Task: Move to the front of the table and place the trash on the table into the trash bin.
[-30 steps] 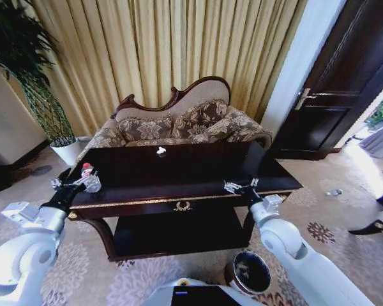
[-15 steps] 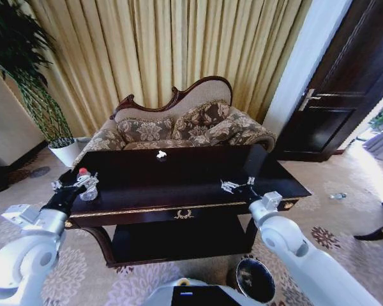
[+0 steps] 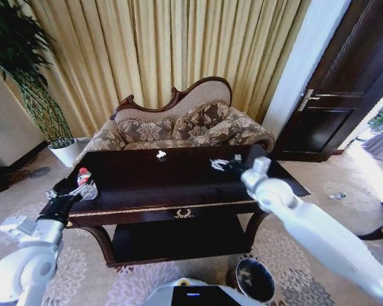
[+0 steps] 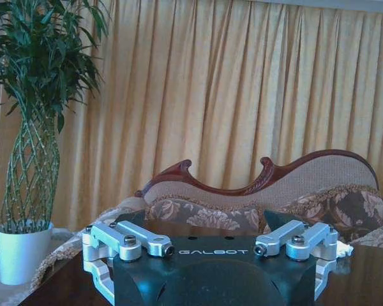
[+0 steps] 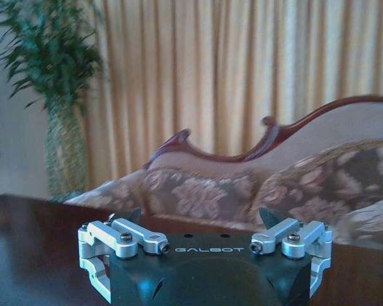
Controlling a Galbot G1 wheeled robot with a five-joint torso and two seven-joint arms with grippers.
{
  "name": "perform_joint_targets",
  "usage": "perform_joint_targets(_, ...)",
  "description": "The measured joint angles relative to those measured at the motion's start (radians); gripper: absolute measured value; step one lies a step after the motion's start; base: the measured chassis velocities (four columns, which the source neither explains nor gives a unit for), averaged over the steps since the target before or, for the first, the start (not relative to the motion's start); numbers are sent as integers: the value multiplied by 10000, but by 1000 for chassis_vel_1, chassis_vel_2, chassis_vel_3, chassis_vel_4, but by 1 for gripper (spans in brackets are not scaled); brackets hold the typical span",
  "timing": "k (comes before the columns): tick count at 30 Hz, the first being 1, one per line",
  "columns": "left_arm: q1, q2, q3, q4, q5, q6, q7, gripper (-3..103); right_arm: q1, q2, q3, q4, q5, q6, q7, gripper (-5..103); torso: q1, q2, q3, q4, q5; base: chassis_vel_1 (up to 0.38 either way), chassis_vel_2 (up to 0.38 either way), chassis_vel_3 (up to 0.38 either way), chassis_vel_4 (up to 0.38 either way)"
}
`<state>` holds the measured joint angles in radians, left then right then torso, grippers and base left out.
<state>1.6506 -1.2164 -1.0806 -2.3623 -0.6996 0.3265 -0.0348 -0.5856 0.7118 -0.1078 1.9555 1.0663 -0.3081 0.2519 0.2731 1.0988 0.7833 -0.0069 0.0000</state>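
Now, trash: a clear bottle with a red cap (image 3: 85, 181) stands near the left front corner of the bench (image 3: 179, 185); a white paper wad (image 3: 161, 153) lies near the far edge, toward the middle. Other scraps I cannot make out.
Bin: the trash bin (image 3: 252, 279) sits on the carpet in front of the bench, to the right, beside the robot's base.
Left gripper: the left gripper (image 3: 67, 193) hovers at the left front corner, just beside the bottle; its fingers (image 4: 137, 241) look spread, with nothing between them.
Right gripper: the right gripper (image 3: 221, 164) is stretched out over the right half of the bench top, well apart from the paper wad; its fingers (image 5: 131, 239) also stand spread and empty.
Surroundings: a floral sofa (image 3: 179, 124) stands behind the bench, curtains (image 3: 159, 51) beyond it, a potted plant (image 3: 32, 83) to the left.
Step in hand: the robot appears to be at the front of the bench, and only the right arm is reaching for a pick-up; nothing is gripped yet.
Next move calls for: probably closing the left fingers around the bottle's body without tipping it, and bringing the right gripper further toward the wad, then carrying each down to the bin.
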Motion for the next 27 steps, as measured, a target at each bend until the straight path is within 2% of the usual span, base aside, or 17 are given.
perform_joint_targets(1,0,0,0,0,0,0,0,100,0,0,0,0,0,0,0,100,0,0,0,0,0,0,0,0,0)
perform_joint_targets(3,36,-39,-67,-38,0,-1,-2,100,1083,512,-1039,-660,20,-46,8,100,1,-1,0,0,-2,0,0,0,0)
perform_joint_targets(5,50,-49,-92,-46,0,-1,-2,100,1475,749,-1385,-910,21,-67,12,100,1,0,1,0,-2,0,0,0,0)
perform_joint_targets(6,68,-82,-148,-46,-3,-1,-10,100,2625,1594,-2282,-1743,3,-123,50,100,1,0,0,0,-4,0,0,0,0)
perform_joint_targets(7,68,-82,-148,-46,-3,-1,-10,100,2625,1594,-2282,-1743,3,-123,50,100,1,0,0,0,-4,0,0,0,0)
perform_joint_targets(9,77,-114,-161,-48,-8,-1,-7,100,3304,2317,-2862,-2416,-25,-171,78,100,1,-1,1,0,-2,0,0,0,0)
perform_joint_targets(11,80,-122,-169,-57,-11,-1,-8,100,3652,2747,-3133,-2824,-38,-224,83,100,2,0,1,0,-4,0,0,0,0)
perform_joint_targets(12,80,-122,-169,-57,-11,-1,-8,100,3652,2747,-3133,-2824,-38,-224,83,100,2,0,1,0,-4,0,0,0,0)
perform_joint_targets(14,70,-125,-184,-86,-23,-1,-12,100,4091,3440,-3553,-3502,-77,-313,77,100,1,0,0,0,-3,0,0,0,0)
perform_joint_targets(16,62,-125,-186,-89,-27,-1,-16,100,4213,3658,-3710,-3759,-132,-326,60,100,1,0,0,0,-4,0,0,0,0)
perform_joint_targets(19,50,-153,-193,-92,-37,1,-30,100,4508,4454,-4092,-4761,-528,-360,-13,100,1,0,0,-1,-3,0,0,0,0)
perform_joint_targets(20,50,-153,-193,-92,-37,1,-30,100,4508,4454,-4092,-4761,-528,-360,-13,100,1,0,0,-1,-3,0,0,0,0)
perform_joint_targets(23,52,-206,-247,-112,-64,1,-31,100,4712,5195,-4216,-5645,-785,-511,-12,100,2,-1,0,0,-2,0,0,0,0)
perform_joint_targets(24,52,-206,-247,-112,-64,1,-31,100,4712,5195,-4216,-5645,-785,-511,-12,100,2,-1,0,0,-2,0,0,0,0)
perform_joint_targets(27,85,-256,-414,-136,-198,3,-30,100,4946,5846,-4383,-6353,-986,-993,235,100,1,0,-1,0,-3,0,0,0,0)
